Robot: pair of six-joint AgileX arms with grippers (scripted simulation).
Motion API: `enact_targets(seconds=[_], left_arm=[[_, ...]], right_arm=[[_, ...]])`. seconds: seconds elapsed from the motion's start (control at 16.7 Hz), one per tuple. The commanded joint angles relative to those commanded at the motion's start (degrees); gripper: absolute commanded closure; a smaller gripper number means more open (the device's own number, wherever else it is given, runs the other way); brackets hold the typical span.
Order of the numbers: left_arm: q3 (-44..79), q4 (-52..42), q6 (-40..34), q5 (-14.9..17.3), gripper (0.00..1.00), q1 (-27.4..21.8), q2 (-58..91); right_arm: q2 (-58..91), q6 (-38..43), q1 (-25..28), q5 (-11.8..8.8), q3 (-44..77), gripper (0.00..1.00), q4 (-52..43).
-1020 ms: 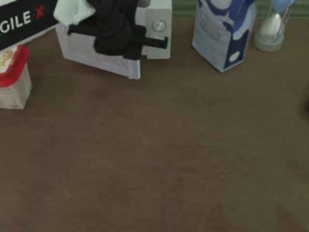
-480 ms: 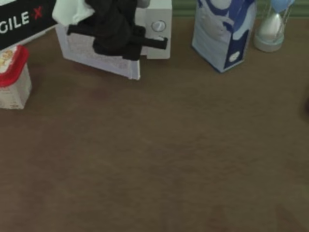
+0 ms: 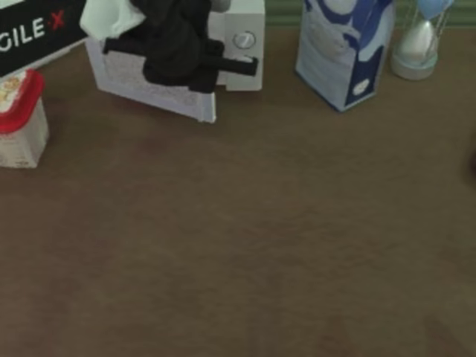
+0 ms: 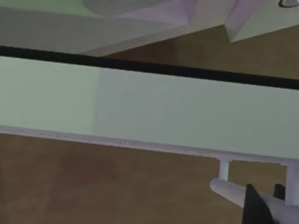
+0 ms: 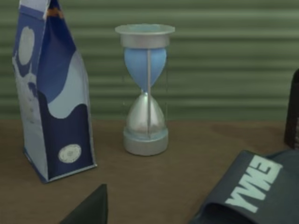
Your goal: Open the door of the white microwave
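the door (image 3: 152, 88) of the white microwave (image 3: 242, 41), at the top view's far left edge of the table (image 3: 245, 245), stands swung part-way out, hinged on its left, free edge toward the table's middle. its long axis runs left to right; the handle bar (image 4: 243, 193) lies along that free edge. my left gripper (image 3: 249, 67) sits over the door at the handle end, so any further pull goes outward and leftward round the hinge. i cannot tell whether its fingers are clenched on the bar. my right arm is parked off the right side, near the blue carton (image 5: 51, 98) and hourglass (image 5: 145, 88).
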Motion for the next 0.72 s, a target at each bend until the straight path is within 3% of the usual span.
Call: enact_targets(seconds=[0.72], left_arm=[[-1.67, 0.61, 1.39, 1.23, 1.0, 0.06, -1.02]], right_arm=[[0.0, 0.0, 0.0, 0.0, 0.0, 0.0, 0.0]])
